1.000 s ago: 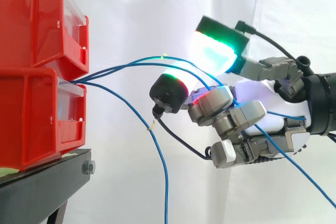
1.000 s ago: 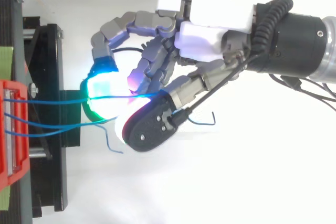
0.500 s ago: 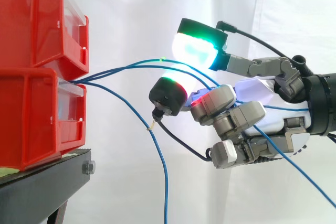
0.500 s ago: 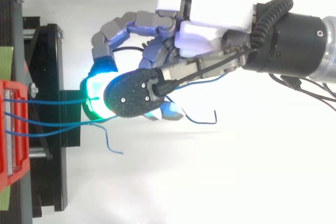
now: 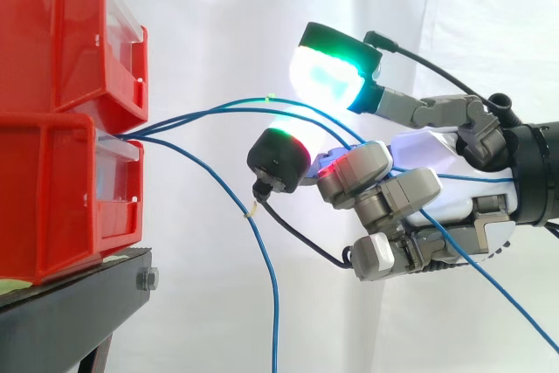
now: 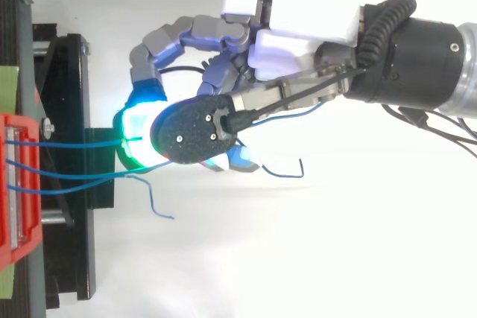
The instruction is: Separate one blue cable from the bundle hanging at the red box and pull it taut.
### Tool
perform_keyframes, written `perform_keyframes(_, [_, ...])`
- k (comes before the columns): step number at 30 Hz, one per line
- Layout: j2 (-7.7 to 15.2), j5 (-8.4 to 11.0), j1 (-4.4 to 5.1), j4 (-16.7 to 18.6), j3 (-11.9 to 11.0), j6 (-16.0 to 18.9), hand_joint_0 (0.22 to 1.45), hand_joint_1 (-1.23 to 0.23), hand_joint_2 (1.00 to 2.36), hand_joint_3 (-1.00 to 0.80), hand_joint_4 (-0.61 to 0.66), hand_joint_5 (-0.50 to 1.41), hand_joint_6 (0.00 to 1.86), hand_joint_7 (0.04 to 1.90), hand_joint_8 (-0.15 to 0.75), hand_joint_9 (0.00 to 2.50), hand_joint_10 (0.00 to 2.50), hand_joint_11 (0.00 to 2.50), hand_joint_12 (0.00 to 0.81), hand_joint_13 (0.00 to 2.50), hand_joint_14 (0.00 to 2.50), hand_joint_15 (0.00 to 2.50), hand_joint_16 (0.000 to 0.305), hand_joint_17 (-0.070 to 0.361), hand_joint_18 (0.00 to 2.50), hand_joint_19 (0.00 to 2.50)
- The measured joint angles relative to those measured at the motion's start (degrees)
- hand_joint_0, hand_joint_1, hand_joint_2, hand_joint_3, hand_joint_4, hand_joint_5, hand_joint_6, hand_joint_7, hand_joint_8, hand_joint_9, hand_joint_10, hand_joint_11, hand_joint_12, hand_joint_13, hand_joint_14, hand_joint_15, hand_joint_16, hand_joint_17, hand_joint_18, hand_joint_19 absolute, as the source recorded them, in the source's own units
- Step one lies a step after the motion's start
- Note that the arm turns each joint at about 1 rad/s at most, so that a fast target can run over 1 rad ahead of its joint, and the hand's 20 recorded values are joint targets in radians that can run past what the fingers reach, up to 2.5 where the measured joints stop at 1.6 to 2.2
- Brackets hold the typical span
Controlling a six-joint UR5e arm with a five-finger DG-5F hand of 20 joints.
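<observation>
Three thin blue cables leave the front of the lower red bin. Two of them run right in a shallow arch into my hand; the third droops down from the bin. The two cables pass between my curled fingers, and one trails out low to the right. My thumb pad glows green and white just above them, without touching. From above, the cables run from the bin under my hand.
A second red bin sits on top of the lower one, both on the black stand. A white curtain hangs behind. Loose blue cable ends lie below my hand in the top view.
My thumb has swung from beside the fingers to a place over the cables and has risen a little in the last half second. The fingers and cables have hardly moved.
</observation>
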State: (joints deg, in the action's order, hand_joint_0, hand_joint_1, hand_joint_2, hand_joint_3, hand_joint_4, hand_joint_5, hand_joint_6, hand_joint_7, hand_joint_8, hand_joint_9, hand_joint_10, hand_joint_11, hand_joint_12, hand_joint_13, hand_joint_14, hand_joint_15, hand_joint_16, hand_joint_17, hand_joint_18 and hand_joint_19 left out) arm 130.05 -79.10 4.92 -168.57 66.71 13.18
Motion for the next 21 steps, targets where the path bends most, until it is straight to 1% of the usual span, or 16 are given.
perform_keyframes(3, [0.00,0.00,0.00,0.00,0.00,0.00,0.50,-0.64,1.00,-0.50,0.08,-0.17,0.76,1.13,0.294,1.18,0.02,1.40,0.385,1.33,0.01,1.50,0.058,0.131,0.96,0.79])
perform_keyframes(6, [0.01,0.00,0.01,0.00,0.02,0.00,0.55,-0.70,1.00,-0.50,0.05,-0.17,0.76,1.18,0.281,1.17,0.02,1.40,0.370,1.32,0.02,1.50,0.056,0.125,0.93,0.80])
perform_keyframes(9, [0.02,0.00,0.04,0.00,0.02,0.00,0.60,-0.75,1.01,-0.36,0.03,-0.17,0.80,1.19,0.269,1.17,0.02,1.42,0.358,1.31,0.02,1.51,0.053,0.120,0.92,0.81])
perform_keyframes(11, [0.02,-0.03,0.04,0.00,0.02,0.00,0.60,-0.75,1.01,-0.29,0.00,-0.18,0.82,1.19,0.270,1.17,0.02,1.42,0.359,1.31,0.02,1.51,0.053,0.119,0.92,0.80])
perform_keyframes(13, [0.02,-0.06,0.06,0.00,0.02,0.00,0.59,-0.75,1.02,-0.19,-0.05,-0.18,0.84,1.21,0.266,1.18,0.02,1.42,0.357,1.31,0.02,1.50,0.053,0.119,0.92,0.80])
perform_keyframes(14, [0.01,-0.06,0.06,0.00,0.02,0.00,0.58,-0.75,1.02,-0.15,-0.07,-0.17,0.84,1.21,0.276,1.18,0.02,1.41,0.372,1.32,0.02,1.50,0.054,0.122,0.93,0.79])
perform_keyframes(18, [0.02,-0.08,0.04,0.00,0.04,0.00,0.58,-0.76,1.02,-0.06,-0.11,-0.16,0.85,1.21,0.289,1.22,0.01,1.40,0.406,1.33,0.02,1.47,0.059,0.132,0.98,0.76])
perform_keyframes(21, [0.02,-0.09,0.04,0.00,0.06,0.00,0.58,-0.76,1.02,-0.05,-0.15,-0.16,0.86,1.22,0.290,1.22,0.01,1.40,0.415,1.29,0.02,1.41,0.059,0.133,0.98,0.75])
